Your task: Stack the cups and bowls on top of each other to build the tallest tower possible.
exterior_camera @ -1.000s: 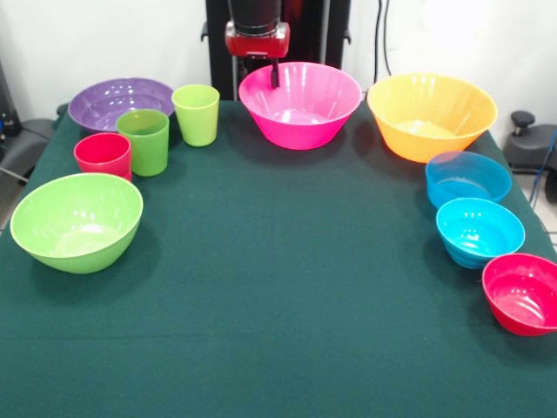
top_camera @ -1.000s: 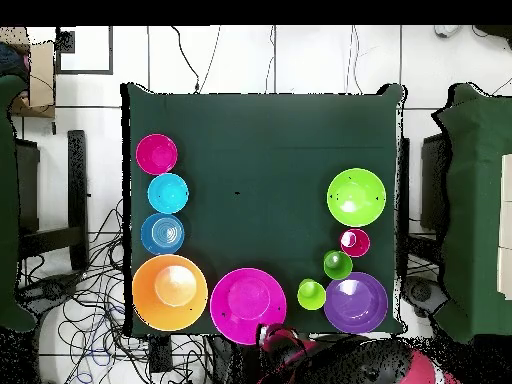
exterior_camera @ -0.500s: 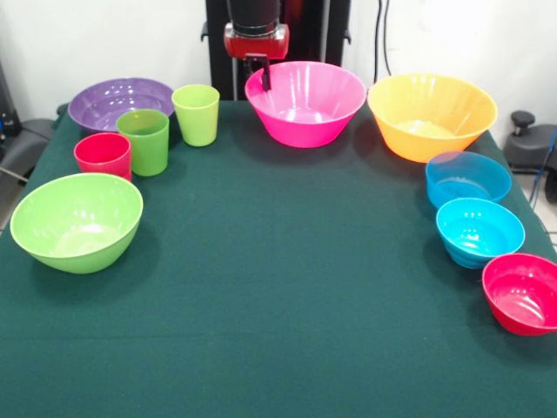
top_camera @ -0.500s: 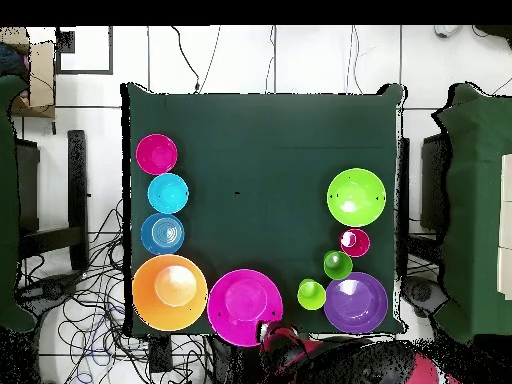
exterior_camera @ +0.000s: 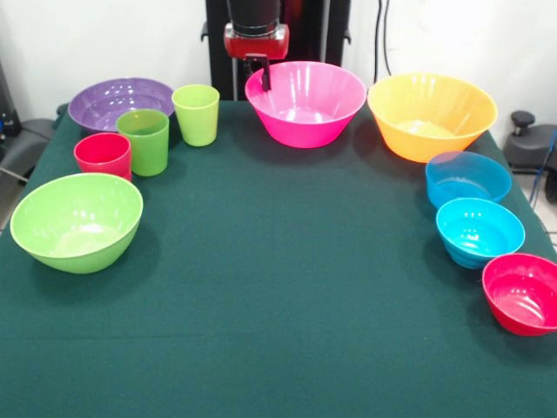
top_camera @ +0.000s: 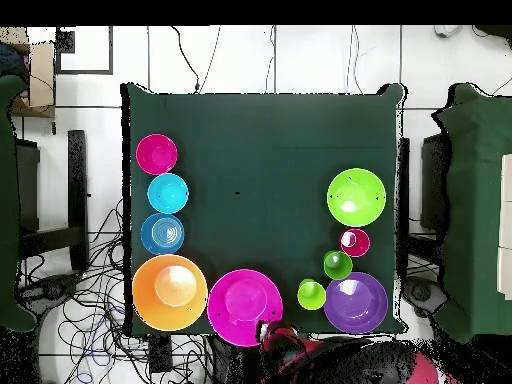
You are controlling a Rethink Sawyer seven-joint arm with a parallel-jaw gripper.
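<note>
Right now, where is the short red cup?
In the front view the red cup stands at the table's left side, right beside the green cup, between the purple bowl behind it and the large lime-green bowl in front.

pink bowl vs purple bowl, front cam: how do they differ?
The pink bowl is deep with steep flared walls; the purple bowl is shallow and wide. The gripper sits at the pink bowl's rim; nothing is at the purple bowl. The purple bowl has cups right in front of it; the pink bowl has none. Both are upright, empty, at the table's far edge.
</note>
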